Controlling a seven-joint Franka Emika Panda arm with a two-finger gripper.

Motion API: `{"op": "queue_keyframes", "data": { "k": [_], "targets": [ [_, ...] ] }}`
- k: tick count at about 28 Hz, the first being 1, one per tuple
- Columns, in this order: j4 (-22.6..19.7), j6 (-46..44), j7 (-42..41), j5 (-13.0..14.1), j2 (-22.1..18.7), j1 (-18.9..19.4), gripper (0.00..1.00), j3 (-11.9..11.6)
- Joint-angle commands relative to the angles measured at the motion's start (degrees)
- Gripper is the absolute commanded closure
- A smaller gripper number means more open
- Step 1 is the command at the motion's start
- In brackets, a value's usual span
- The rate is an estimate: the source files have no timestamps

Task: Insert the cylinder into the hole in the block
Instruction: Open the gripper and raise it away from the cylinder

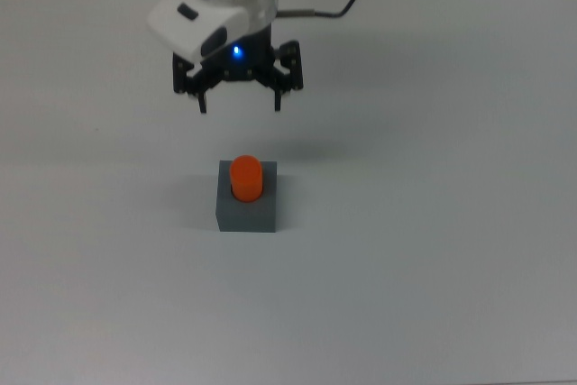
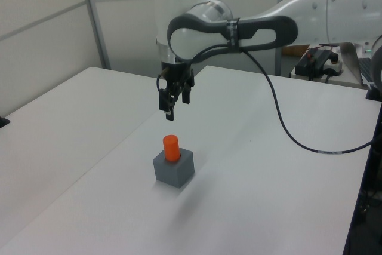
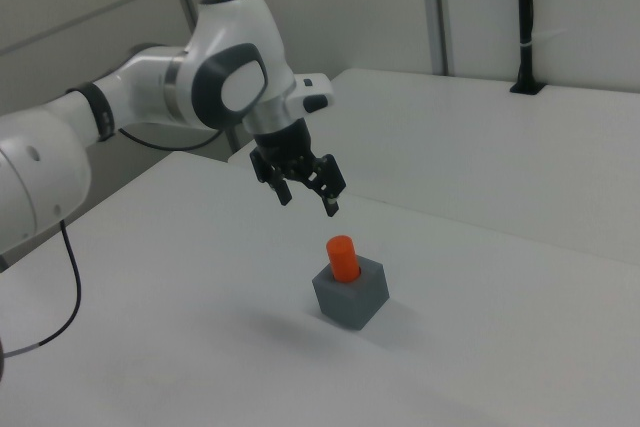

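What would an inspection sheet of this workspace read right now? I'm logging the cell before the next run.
Surface: white table, bare apart from the job's things.
Job's things: orange cylinder stands upright in the top of the grey block, its upper part sticking out.
Clutter: nothing seen.
Pincer: pincer open, empty, raised clear of the cylinder.
Cables: black cable hangs from the arm in a loop above the table.
Surroundings: pale wall panels behind the table; a black post stands on the far table in the right view.
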Motion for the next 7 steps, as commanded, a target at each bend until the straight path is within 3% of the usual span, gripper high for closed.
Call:
{"op": "queue_keyframes", "data": {
  "k": [1, 7],
  "targets": [
    [-1.4, -5.1, 1.3, 2.2, -3.8, 0.1, 0.0, -0.2],
    [-3.5, -9.2, 1.7, 3.0, -7.7, -0.1, 0.0, -0.5]
  ]
}}
